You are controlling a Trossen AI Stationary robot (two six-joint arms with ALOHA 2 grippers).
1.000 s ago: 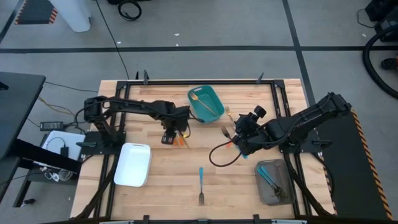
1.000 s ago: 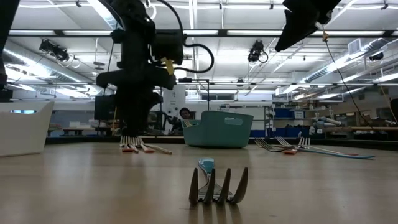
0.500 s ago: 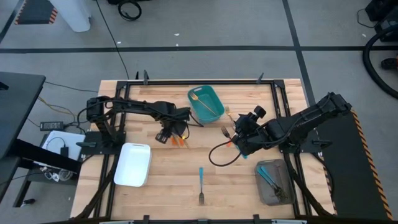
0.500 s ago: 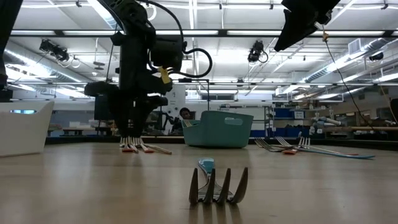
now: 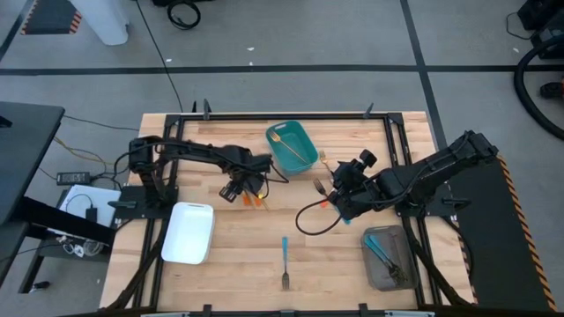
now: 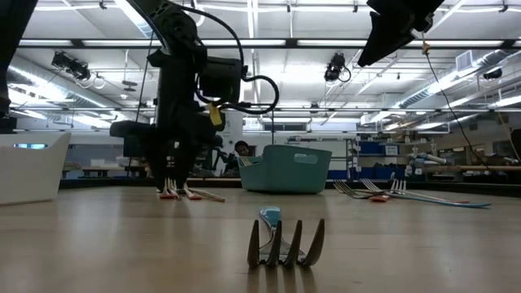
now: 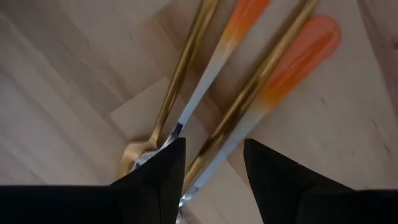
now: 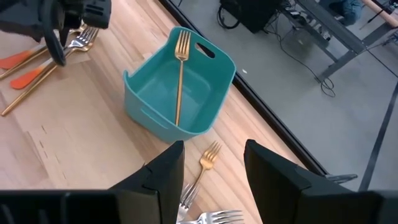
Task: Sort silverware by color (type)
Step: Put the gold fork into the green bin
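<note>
Near the tabletop's far-middle, the left gripper (image 5: 234, 188) hangs low, fingers apart, over the orange forks (image 7: 273, 87), apparently to pinch one; the right gripper (image 5: 339, 189) waits open above more forks (image 8: 208, 158); a blue fork (image 5: 285, 255) lies near the front edge.

Glossy orange-handled forks (image 7: 273, 81), matt wooden table (image 5: 238, 255), plastic teal bin (image 8: 155, 102)
</note>
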